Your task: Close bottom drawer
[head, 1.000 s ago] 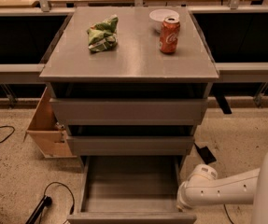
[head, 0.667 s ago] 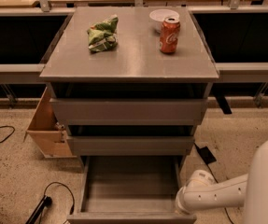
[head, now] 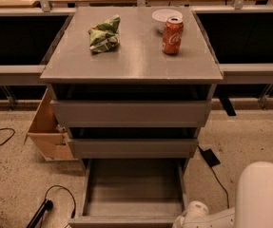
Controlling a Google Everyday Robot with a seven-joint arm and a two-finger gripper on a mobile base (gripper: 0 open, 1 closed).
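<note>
The bottom drawer [head: 132, 204] of the grey metal cabinet [head: 131, 65] is pulled far out toward me, and its inside is bare. Its low front panel [head: 126, 220] lies at the bottom edge of the view. The middle drawer [head: 133, 147] and the taller top drawer [head: 131, 113] above it stand slightly out. My gripper [head: 186, 221] is at the bottom edge, at the open drawer's front right corner, on the white wrist of my arm [head: 262, 198]. Most of it is cut off by the frame.
On the cabinet top lie a green chip bag [head: 104, 33], a red soda can [head: 172, 35] and a white bowl [head: 167, 15]. A wooden box [head: 48, 129] leans left of the cabinet. Cables [head: 55, 198] and a black plug [head: 209, 156] lie on the floor.
My arm has shifted down and left toward the bottom edge, closer to the drawer's front right corner. The bottom drawer is as far open as before.
</note>
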